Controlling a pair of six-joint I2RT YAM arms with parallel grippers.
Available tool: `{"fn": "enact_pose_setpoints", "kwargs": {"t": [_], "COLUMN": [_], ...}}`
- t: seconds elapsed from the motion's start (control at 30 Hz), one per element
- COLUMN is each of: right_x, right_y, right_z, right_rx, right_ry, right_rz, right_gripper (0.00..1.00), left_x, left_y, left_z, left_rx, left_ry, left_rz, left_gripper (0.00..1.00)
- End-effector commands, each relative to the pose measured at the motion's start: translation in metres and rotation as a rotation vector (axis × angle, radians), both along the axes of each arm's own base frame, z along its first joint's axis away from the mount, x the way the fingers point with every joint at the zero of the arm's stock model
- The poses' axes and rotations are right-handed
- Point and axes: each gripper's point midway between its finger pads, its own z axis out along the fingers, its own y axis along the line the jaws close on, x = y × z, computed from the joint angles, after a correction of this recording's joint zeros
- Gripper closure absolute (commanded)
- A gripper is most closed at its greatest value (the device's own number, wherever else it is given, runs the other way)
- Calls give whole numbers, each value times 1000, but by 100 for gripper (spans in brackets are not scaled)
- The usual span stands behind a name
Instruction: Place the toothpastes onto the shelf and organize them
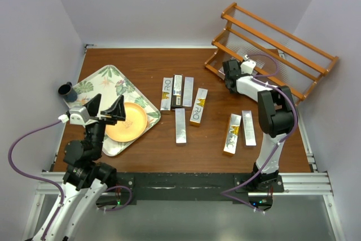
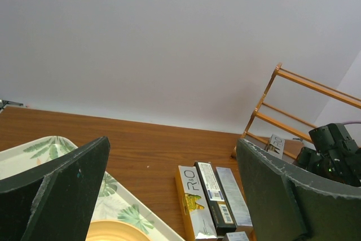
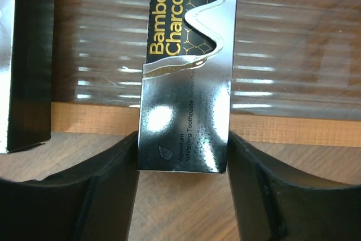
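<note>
Right tool (image 3: 182, 159) opening around near end of Bamboo Charcoal toothpaste carton (image 3: 186, 77), which overlies shelf (image 3: 293, 127) bottom tier's ribbed clear panel (image 3: 293, 55) beside neighbouring carton (image 3: 22, 60); judge: slide in parallel, release once seated; left tool (image 1: 105, 110) wide, unladen.

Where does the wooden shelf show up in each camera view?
Top external: the shelf is at upper right, its rails running diagonally.
Left wrist: it is at the right edge, mid-height, with slanted rails.
Right wrist: it fills the upper frame, a clear ribbed panel above a wooden rail.
Shared landmark: the right gripper, jaws opening around a carton, at the shelf's lowest tier.
</note>
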Motion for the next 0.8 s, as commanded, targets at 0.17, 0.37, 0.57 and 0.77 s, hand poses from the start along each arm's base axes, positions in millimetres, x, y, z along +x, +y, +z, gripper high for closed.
{"fn": "enact_pose_setpoints", "kwargs": {"t": [0.17, 0.37, 0.57, 0.77], "right_x": [-4, -16, -44, -77], "right_y": [0, 20, 48, 52], "right_z": [46, 73, 102, 125], "right_rx": [19, 126, 244, 264], "right_ry": [-82, -127, -173, -234], "right_rz": [21, 136, 295, 406], "right_gripper": [2, 2, 2, 2], "left_x": [-6, -4, 7, 39], "left_y": [-1, -2, -10, -35], "left_z": [20, 19, 7, -20], "left_rx": [-14, -10, 20, 112], "left_ry": [-46, -38, 25, 222], "left_rz": [-18, -19, -35, -92], "left_gripper": [0, 0, 0, 0]}}
